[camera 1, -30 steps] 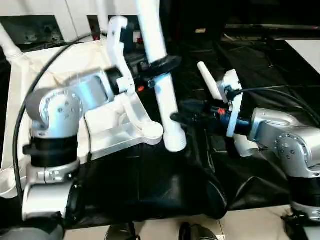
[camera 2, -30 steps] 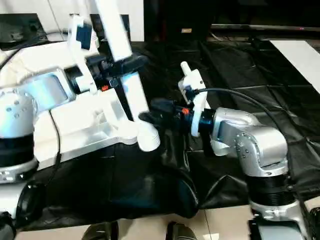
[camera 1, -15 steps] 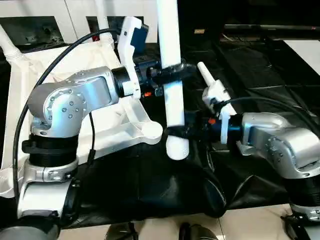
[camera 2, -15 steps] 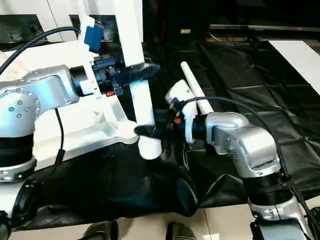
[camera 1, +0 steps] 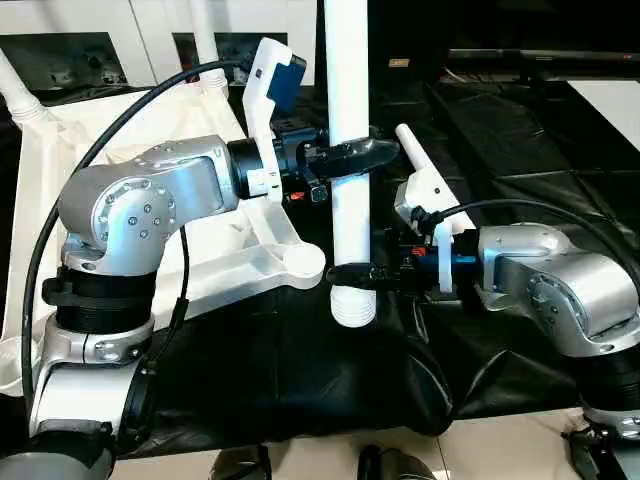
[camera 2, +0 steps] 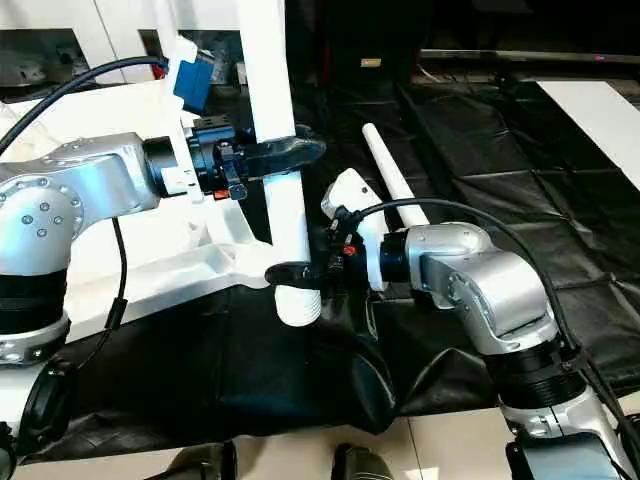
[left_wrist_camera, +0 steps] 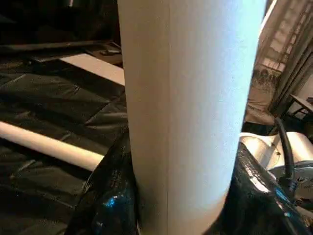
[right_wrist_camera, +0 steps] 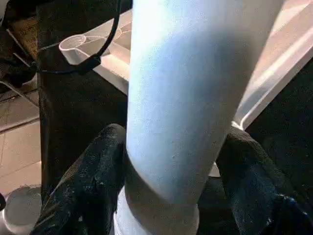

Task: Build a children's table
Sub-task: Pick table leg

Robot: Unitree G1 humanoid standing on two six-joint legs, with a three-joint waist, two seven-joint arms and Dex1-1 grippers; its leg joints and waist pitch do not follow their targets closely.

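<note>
The left gripper holds one leg (camera 1: 349, 200) upright over the black cloth (camera 1: 330, 380), just right of the tabletop's (camera 1: 120, 130) near corner socket (camera 1: 298, 266). The left gripper (camera 1: 352, 157) clamps it mid-shaft and the right gripper (camera 1: 352, 273) has its fingers around it low, not yet closed, just above the flared end. Another leg (camera 2: 392, 188) lies on the cloth farther right.

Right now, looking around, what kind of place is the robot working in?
Probably an indoor lab or test room, not a home: a black sheet covers the work surface, pale floor tiles show at its edge, and white cabinet fronts stand behind.
</note>
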